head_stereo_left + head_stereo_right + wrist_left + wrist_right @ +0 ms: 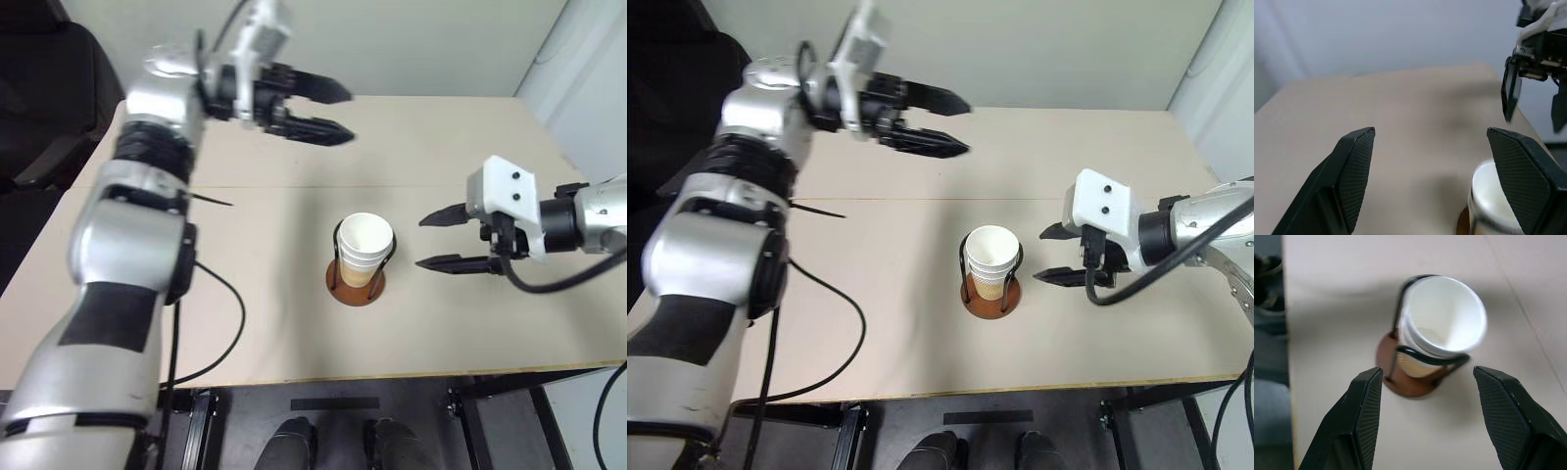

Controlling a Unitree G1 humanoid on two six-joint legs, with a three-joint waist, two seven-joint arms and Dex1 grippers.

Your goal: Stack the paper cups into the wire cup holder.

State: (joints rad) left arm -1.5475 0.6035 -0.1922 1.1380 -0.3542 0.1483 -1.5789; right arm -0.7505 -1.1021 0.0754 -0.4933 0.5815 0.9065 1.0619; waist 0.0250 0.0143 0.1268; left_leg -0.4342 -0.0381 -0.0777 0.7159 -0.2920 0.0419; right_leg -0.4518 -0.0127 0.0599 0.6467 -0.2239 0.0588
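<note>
Tan ribbed paper cups with white rims sit nested in the black-wire cup holder on its round reddish-brown wooden base, mid table. Left end effector is partly open and empty, raised well above the table. Right end effector is partly open and empty beside the holder. Looks stacked; back both arms off without clipping the wires.

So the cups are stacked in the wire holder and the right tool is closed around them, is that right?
Not quite. The paper cups are stacked in the wire cup holder, but the right tool is open and apart from them, as the right wrist view shows.
</note>
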